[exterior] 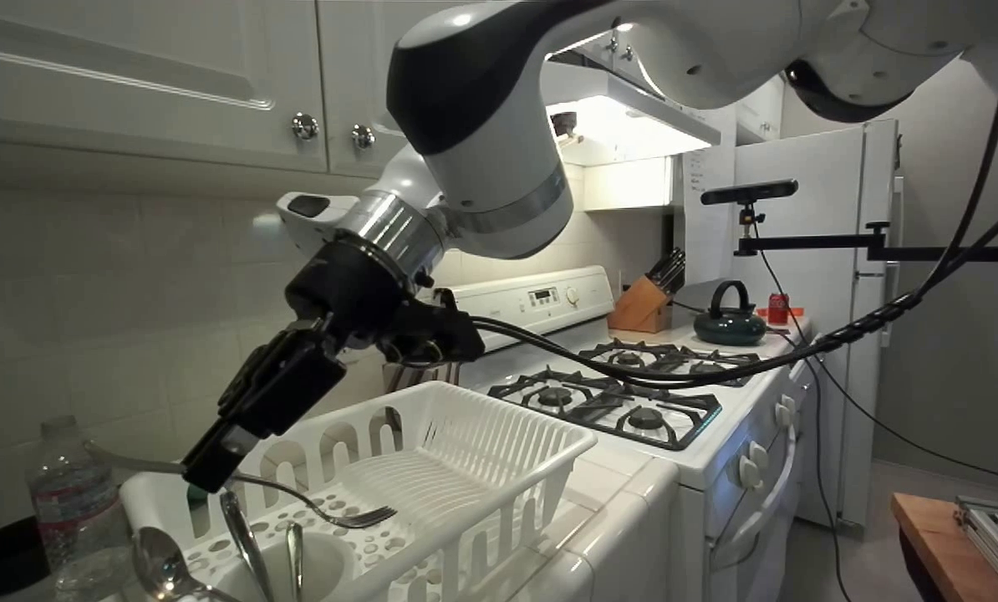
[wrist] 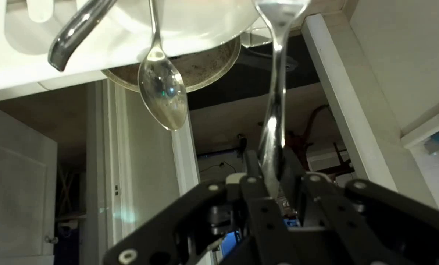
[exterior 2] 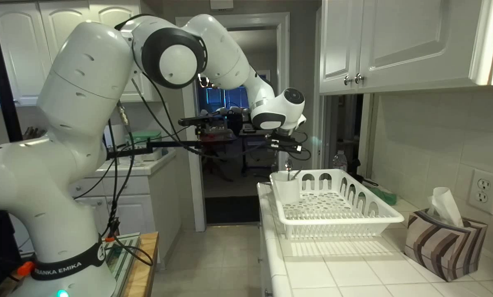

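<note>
The shiny silver metal fork (wrist: 278,82) hangs at the white plastic dish rack (exterior 2: 341,221), its long axis running out from the black two-fingered gripper (exterior: 206,475) and its tines seen, in an exterior view, against the rack's perforated floor. The gripper is closed around the fork's handle, pinching it, above one end of the rack. There, inside the rack's corner, a round white cup (exterior 2: 287,189) holds a silver metal spoon (wrist: 163,90).

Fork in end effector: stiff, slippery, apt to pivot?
The fork looks like metal, so probably stiff. Its smooth, shiny handle may be slippery in the end effector. With its tines well out from the grip, it could pivot if bumped.
</note>
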